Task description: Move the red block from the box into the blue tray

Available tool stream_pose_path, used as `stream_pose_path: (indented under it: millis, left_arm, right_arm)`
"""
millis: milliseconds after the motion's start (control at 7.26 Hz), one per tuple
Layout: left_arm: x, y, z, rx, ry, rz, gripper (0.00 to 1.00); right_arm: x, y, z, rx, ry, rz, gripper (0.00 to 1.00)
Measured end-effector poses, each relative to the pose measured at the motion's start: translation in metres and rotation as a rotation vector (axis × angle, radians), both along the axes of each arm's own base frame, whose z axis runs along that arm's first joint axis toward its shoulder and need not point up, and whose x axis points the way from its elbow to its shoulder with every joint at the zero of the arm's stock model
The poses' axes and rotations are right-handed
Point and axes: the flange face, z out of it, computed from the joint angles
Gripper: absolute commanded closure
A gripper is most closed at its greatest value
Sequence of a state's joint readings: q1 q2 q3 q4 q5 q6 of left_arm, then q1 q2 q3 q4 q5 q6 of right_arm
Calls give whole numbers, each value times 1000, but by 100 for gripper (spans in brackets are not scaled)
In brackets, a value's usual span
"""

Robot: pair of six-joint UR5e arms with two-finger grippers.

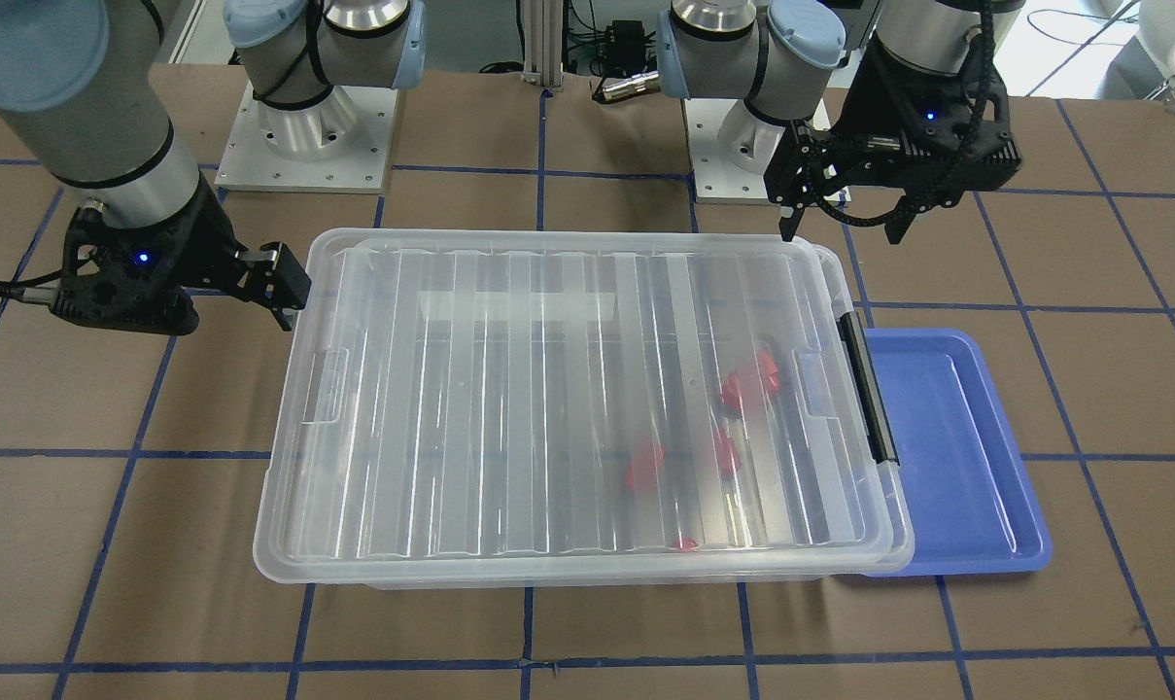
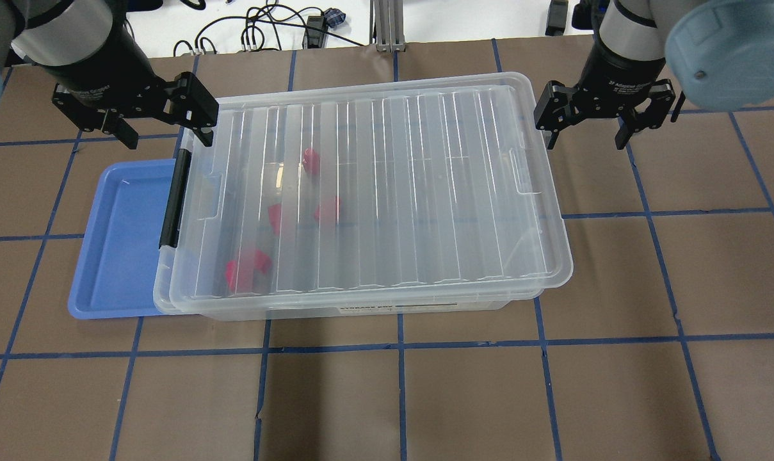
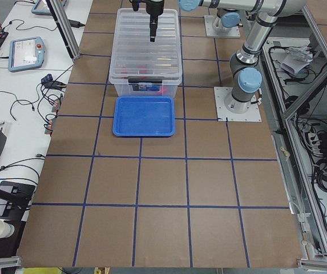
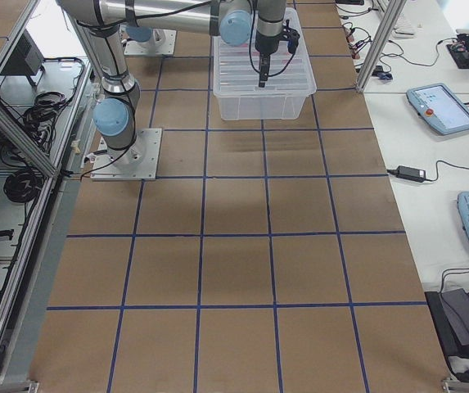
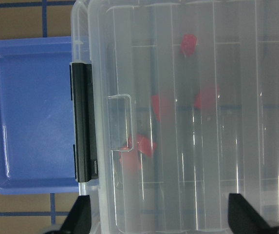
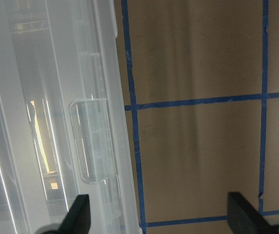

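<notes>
Both pairs of fingers stand spread with nothing between them. My left gripper point(image 2: 162, 125) hovers at the latch-end corner of the box point(image 2: 553, 256), and my right gripper point(image 2: 585, 131) hovers by the opposite end. The lid is on. I see the red block point(image 5: 188, 45) inside among other red pieces, blurred by the ribbed lid. The blue tray point(image 2: 118, 243) lies just beside the black latch bar point(image 2: 172, 198). The table point(image 2: 489, 397) is brown, gridded with blue tape. White benches alongside carry pendants point(image 3: 26, 54) and cables.
</notes>
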State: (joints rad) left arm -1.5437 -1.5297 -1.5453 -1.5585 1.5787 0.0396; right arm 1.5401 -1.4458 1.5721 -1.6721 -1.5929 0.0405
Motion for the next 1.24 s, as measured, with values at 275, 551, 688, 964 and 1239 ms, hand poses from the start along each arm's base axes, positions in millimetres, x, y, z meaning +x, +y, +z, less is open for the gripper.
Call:
stream_pose_path:
  millis: [275,551,688,964,1239]
  left_arm:
    - [2,1,-3,16,-17,0,0]
    - [3,5,0,28,-26,0,0]
    - [2,2,-6,40,-23,3,0]
    - [1,-5,-14,52,-17,6,0]
    - [-1,-5,-12,49,-15,4,0]
  right_arm:
    - [-1,-24,-29,-6,1,2,0]
    - [-1,-35,-52,23,-2,-6,0]
    - [-1,-38,-62,41,-6,-10,0]
    - [0,-44,-78,69,-10,-8,0]
    - [-1,-47,-86,82,-5,-3,0]
